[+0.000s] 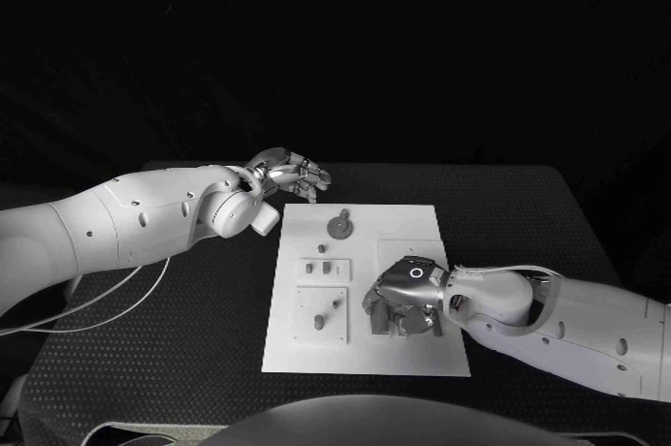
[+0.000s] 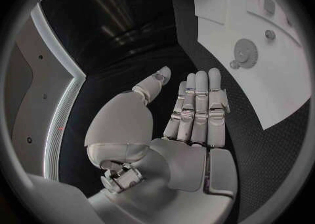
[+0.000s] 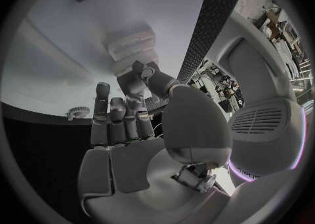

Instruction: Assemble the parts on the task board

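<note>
The left hand's fingers [image 2: 197,108] lie straight and close together, the thumb apart, with nothing in them. This left hand [image 1: 291,175] hangs above the black desk [image 1: 168,359] at the upper left of the head view, just off the far left corner of the task board [image 1: 420,354].

The right hand's fingers [image 3: 118,121] point down at the board, close together, with the thumb bent beside them; whether they pinch anything cannot be told. The right hand [image 1: 401,298] sits over the right middle of the board, right of the picture's centre.

The white board lies in the middle of the desk. A round gear-like part [image 1: 338,227] lies near its far edge, two small parts [image 1: 326,268] stand in a raised block at its left middle, and another small part [image 1: 320,320] lies on a block nearer the bottom of the frame.
</note>
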Controlling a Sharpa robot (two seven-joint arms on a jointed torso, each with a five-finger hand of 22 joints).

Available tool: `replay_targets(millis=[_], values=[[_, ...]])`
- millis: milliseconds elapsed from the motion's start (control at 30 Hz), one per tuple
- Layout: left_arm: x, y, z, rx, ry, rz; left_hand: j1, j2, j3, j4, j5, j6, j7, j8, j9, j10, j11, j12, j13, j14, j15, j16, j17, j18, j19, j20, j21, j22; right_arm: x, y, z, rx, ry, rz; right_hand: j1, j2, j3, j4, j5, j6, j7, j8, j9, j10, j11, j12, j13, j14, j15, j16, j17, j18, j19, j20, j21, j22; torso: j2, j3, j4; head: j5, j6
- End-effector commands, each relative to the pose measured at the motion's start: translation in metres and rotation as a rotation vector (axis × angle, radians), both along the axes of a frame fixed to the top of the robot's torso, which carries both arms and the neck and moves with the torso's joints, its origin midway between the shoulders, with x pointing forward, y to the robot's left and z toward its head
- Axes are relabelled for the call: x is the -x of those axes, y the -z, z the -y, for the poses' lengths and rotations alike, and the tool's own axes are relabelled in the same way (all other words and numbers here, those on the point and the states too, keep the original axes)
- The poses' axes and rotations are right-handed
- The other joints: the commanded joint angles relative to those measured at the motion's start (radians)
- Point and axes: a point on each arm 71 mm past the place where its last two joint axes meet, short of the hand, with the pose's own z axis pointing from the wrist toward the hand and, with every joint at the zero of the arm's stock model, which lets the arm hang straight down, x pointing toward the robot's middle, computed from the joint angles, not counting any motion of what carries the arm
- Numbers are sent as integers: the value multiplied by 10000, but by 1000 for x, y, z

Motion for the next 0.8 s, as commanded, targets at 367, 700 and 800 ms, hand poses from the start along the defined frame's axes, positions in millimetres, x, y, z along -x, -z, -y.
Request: replay_targets(millis=[367,700,800], values=[[0,0,2,102,151,-39,-122,10,-11,35,-13,-94,14,24,-15,-89,-3,4,10,-31,35,-37,18,186,31,6,-71,18,6,-4,-4,-316,-374,3,87,78,80,-25,-31,1018,848,340,85,-64,-66,84,-30,-44,-18,69,-41,132,-3,-22,70,183,1,-3,-2,22,-24],[1,0,2,98,163,-55,-125,11,-13,38,-13,-99,15,24,-18,-94,-1,2,10,-33,36,-38,21,186,30,7,-75,23,2,1,-1,74,-255,-248,96,70,91,-30,-31,1030,827,332,80,-97,-83,99,-49,-88,-12,79,-66,132,-51,-16,63,182,0,-11,-8,9,-54],[1,0,2,97,170,-62,-126,12,-13,39,-14,-100,16,25,-19,-95,-1,2,10,-33,36,-38,22,187,30,7,-76,24,0,2,1,197,-191,-284,118,67,106,-36,-31,941,843,256,43,-209,-73,79,-96,-193,6,76,-112,132,-161,13,35,181,2,-9,-7,6,-61]])
